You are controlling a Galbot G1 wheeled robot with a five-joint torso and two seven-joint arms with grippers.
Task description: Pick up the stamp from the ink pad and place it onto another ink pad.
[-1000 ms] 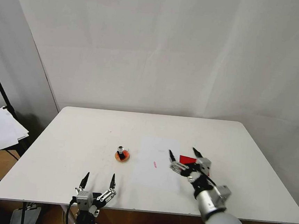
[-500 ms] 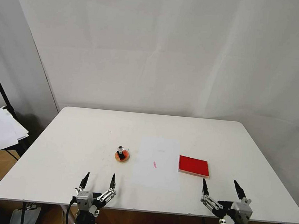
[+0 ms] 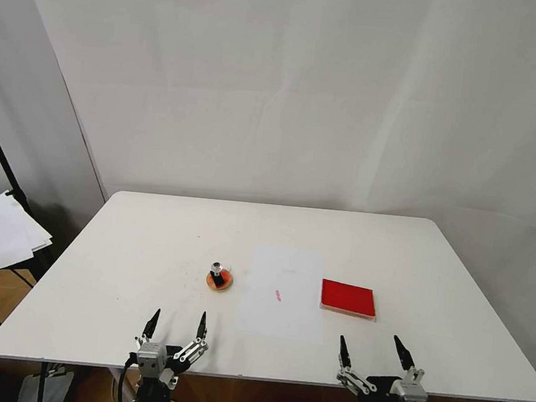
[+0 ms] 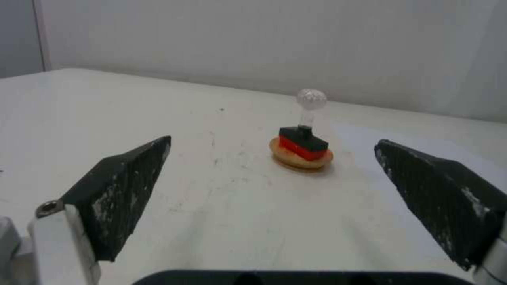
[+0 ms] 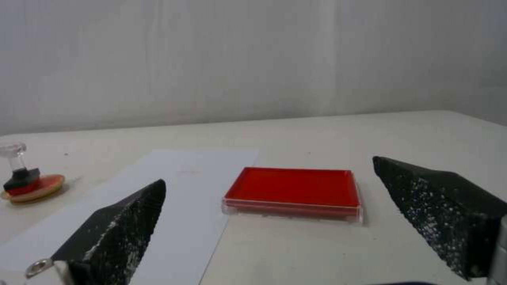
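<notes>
While both hands hover wide open and empty at the near edge of the surface (image 3: 120, 244), the stamp (image 3: 216, 274) stands upright on the round ink pad (image 3: 219, 280) ahead of the left hand (image 3: 176, 326), and the red ink pad (image 3: 348, 297) lies bare just ahead of the right hand (image 3: 372, 351).

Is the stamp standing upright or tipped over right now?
Upright. The stamp stands on the round ink pad, black base flat on the orange ink and clear knob pointing straight up; neither gripper touches it.
</notes>
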